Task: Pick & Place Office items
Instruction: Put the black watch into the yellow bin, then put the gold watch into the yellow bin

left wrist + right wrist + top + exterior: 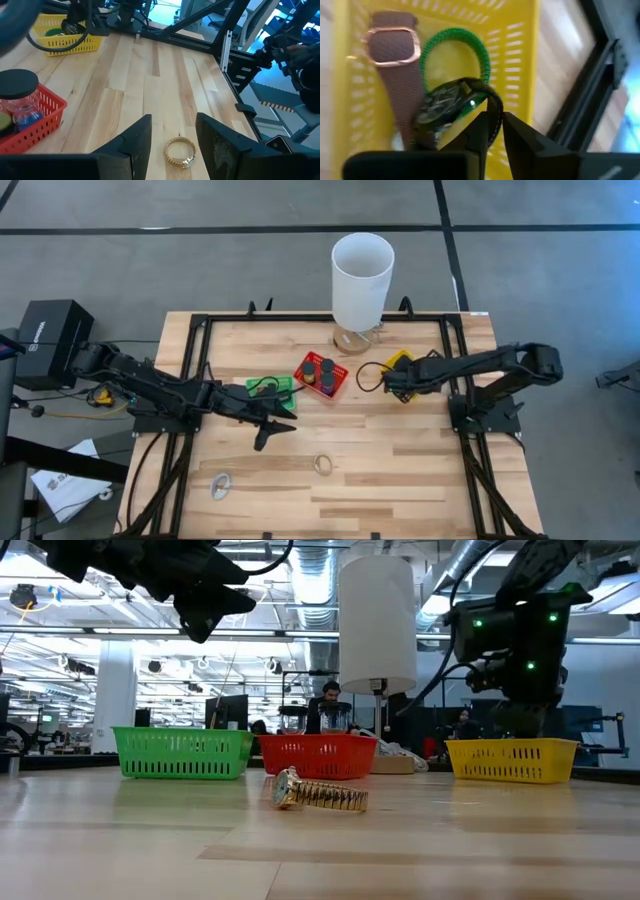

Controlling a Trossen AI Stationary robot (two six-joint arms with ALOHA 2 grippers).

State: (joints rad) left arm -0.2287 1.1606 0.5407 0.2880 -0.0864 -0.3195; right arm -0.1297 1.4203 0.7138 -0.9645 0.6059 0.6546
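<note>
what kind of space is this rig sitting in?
Probably a large open lab or industrial workspace. Past the wooden table the low view shows exposed ceiling ducts, a person at workstations, and the high view shows bare concrete floor.

Right pincer point(492, 131) hides part of the black watch point(447, 102); brown strap point(395, 75) blurred; red basket point(35, 117) cut off by the edge.

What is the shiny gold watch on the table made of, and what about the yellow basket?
The gold watch looks like polished metal: its ribbed link band glints. It could be gold-colored plating. The yellow basket looks like molded plastic, with an even matte color and thin slotted walls.
</note>
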